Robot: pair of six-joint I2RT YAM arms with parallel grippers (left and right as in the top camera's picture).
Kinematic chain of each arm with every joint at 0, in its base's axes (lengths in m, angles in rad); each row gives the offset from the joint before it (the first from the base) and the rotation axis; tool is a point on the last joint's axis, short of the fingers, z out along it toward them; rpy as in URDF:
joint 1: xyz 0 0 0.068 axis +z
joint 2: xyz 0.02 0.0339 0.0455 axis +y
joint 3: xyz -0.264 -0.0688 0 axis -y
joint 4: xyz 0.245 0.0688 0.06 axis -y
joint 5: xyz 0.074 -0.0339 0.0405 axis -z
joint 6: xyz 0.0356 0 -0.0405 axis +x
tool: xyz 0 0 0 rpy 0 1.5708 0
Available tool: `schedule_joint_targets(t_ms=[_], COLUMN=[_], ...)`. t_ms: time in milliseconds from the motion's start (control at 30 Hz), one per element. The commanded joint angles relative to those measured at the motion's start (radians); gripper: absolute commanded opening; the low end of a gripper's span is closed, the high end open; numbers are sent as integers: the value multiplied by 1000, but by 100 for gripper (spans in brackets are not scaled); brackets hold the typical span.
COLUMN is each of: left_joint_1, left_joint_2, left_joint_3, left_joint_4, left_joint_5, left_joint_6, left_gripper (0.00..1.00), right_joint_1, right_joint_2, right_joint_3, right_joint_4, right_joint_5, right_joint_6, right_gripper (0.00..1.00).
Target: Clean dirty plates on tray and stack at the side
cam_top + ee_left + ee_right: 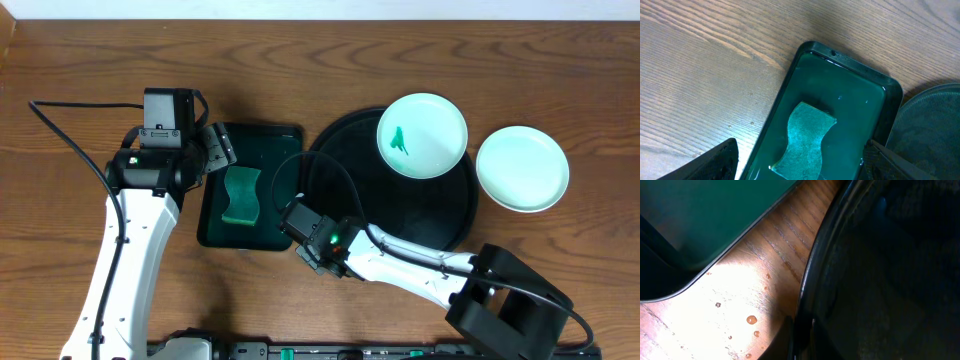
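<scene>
Black tray [400, 206] rim apparently pinched in right gripper [801, 342]; left gripper [218, 147] spread wide (idle). One clean plate [522, 168] set aside; smeared plate [422, 135] left on tray.

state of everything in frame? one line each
black tray: on table, left rim clamped
smeared plate: on black tray, green smear in middle
clean plate: on table right of black tray, no smear
green tray: looks wet
sponge: flat in green tray
left pincer: open, empty, over green tray
right pincer: shut on black tray rim
</scene>
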Motion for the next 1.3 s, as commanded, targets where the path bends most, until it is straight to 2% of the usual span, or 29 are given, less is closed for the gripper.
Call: schedule_joint_targets(t_ms=[0, 1267], left_joint_1=[3, 3], left_joint_2=[-1, -1], left_joint_3=[16, 16], left_joint_4=[-2, -2], left_joint_5=[-13, -13], left_joint_6=[-2, -2], left_gripper=[80, 80], right_joint_1=[3, 8], right_joint_2=[2, 2], right_joint_3=[11, 11], right_joint_4=[10, 23], right_joint_5=[-79, -196], right_joint_6=[8, 7], right_gripper=[1, 1])
